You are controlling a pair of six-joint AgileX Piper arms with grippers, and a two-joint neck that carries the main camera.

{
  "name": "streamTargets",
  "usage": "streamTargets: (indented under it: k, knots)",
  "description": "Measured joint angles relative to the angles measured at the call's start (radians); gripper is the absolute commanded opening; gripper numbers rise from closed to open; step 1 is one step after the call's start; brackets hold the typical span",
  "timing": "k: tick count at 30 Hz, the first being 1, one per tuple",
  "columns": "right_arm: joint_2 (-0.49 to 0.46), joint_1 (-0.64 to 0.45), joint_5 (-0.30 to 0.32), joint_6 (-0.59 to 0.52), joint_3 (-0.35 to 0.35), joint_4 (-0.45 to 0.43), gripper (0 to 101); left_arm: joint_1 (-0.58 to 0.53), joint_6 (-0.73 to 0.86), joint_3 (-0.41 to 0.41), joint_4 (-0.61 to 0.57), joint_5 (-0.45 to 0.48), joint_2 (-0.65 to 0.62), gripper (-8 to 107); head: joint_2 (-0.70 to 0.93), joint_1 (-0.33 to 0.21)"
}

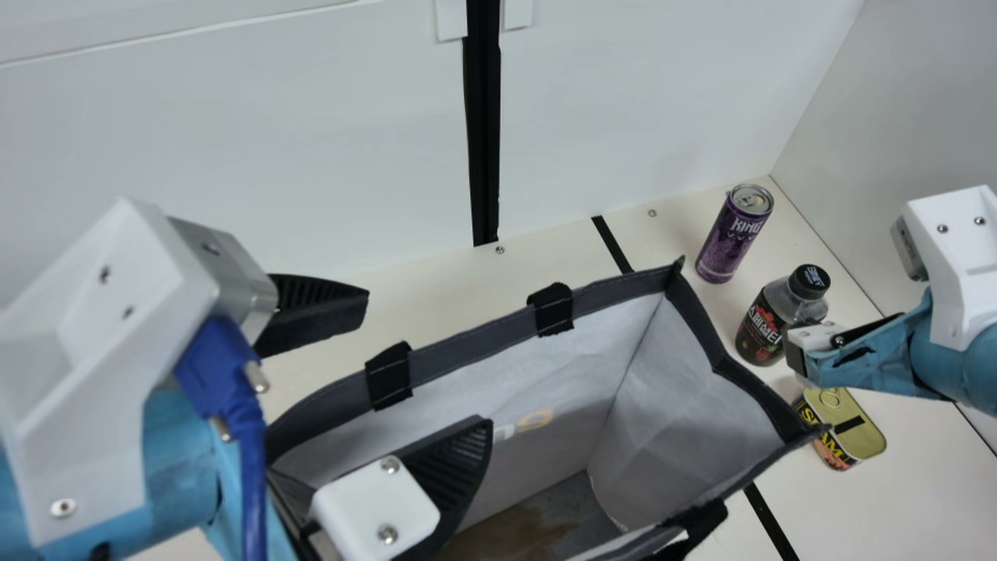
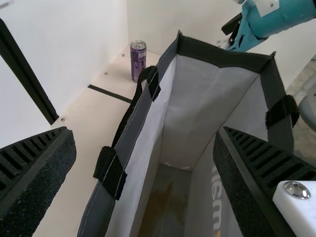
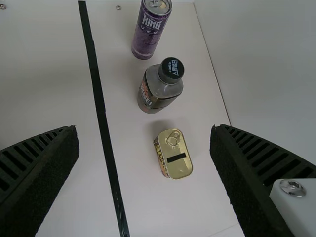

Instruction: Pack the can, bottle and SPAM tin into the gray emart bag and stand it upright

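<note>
Left gripper [image 1: 389,382] released over the gray bag [image 1: 467,343]; right gripper [image 1: 796,357] released too; SPAM tin [image 1: 857,440] at main view's 4 o'clock.

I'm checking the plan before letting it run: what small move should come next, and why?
Probably move the left pincer onto the gray bag's rim: it is open, the left wrist view shows the rim between its fingers, and the gray bag has its mouth open to receive the SPAM tin.
</note>
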Motion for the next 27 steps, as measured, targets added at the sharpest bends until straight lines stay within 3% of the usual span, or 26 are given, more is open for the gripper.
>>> streamTargets:
  k: [11,27]
  knots:
    - [0.000,0.000,0.000,0.000,0.000,0.000,95,0.003,0.035,0.044,0.035,-0.001,0.021,90,0.000,0.000]
    - [0.000,0.000,0.000,0.000,0.000,0.000,95,-0.006,0.070,0.024,0.081,-0.003,0.098,90,0.000,0.000]
